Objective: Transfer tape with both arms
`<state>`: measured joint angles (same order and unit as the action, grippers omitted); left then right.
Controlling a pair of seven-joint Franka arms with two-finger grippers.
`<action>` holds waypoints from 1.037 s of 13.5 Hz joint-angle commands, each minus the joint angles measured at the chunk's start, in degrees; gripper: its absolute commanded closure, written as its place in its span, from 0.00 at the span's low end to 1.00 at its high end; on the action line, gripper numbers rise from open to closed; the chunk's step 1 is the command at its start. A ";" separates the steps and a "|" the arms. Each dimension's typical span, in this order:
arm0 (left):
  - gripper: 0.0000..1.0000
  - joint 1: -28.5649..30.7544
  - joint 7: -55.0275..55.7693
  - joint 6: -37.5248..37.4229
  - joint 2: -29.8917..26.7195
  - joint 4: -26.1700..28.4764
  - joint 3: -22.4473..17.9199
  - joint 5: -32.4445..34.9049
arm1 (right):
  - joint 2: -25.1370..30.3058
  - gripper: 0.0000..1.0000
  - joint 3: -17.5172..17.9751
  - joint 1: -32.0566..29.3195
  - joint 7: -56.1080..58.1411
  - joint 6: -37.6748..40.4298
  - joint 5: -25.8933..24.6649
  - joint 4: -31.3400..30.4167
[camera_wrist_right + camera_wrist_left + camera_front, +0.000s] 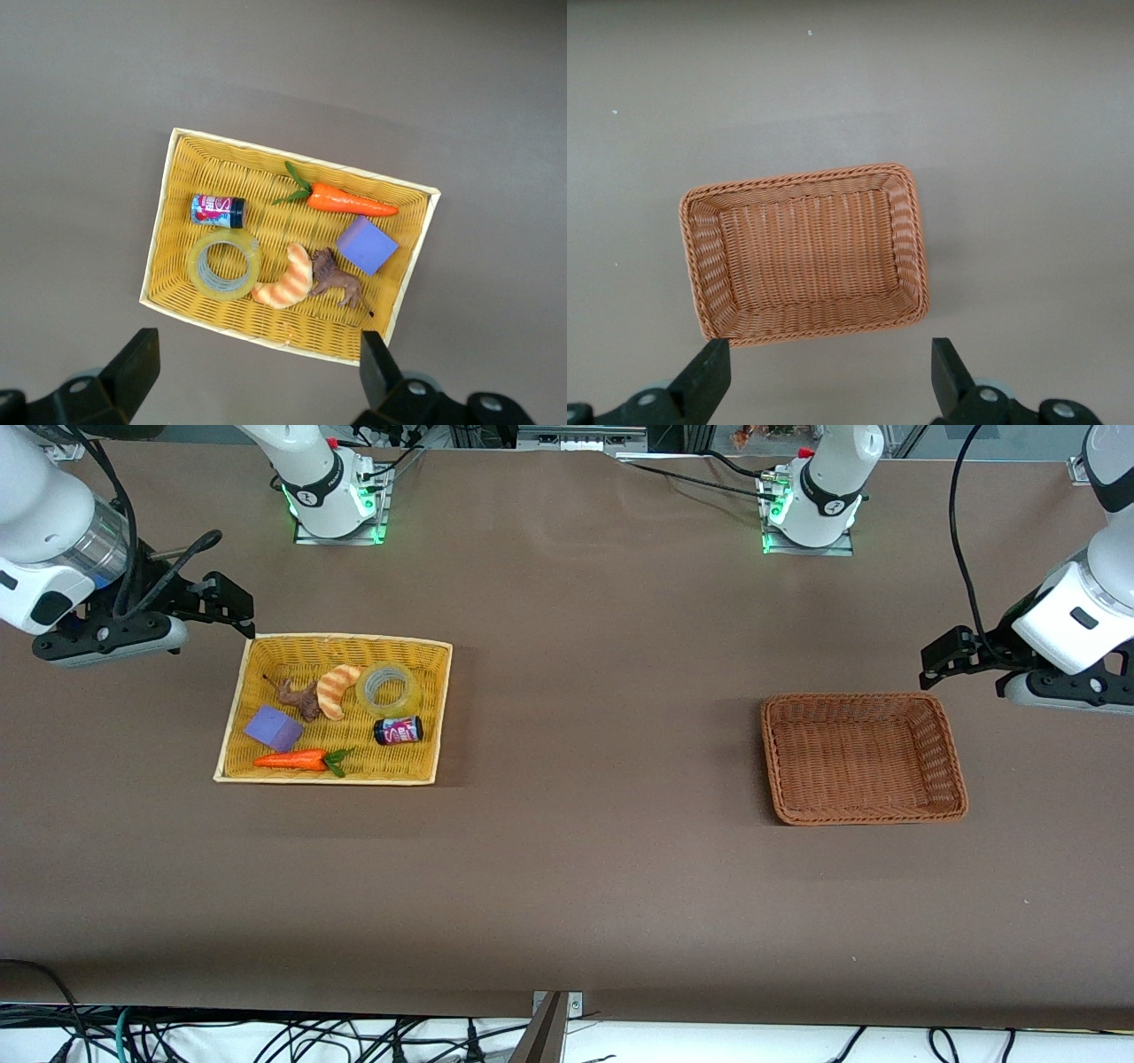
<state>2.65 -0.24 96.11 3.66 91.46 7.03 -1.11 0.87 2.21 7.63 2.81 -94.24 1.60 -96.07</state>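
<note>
The tape (388, 688), a pale-yellow translucent ring with a grey core, lies flat in the yellow basket (439, 708), in the corner toward the robots' bases and the table's middle. It also shows in the right wrist view (223, 266). My right gripper (232, 609) hangs open and empty in the air over the table, just off the yellow basket's corner at the right arm's end; its wrist view (257, 367) looks down on the basket. My left gripper (937, 662) hangs open and empty over the table beside the brown basket (864, 813); it also shows in its wrist view (828, 376).
In the yellow basket with the tape lie a striped orange croissant toy (337, 691), a brown animal figure (301, 698), a purple block (273, 728), a carrot (297, 760) and a small dark can (398, 731). The brown basket (912, 239) holds nothing.
</note>
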 commanded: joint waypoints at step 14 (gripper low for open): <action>0.00 0.60 -0.29 -1.45 -0.50 -0.85 0.70 1.11 | -0.34 0.00 0.43 -0.33 0.62 1.34 0.33 0.27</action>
<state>2.75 -0.24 95.73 3.27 91.45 7.68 -1.11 0.67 2.25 7.63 2.81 -93.69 1.60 -96.09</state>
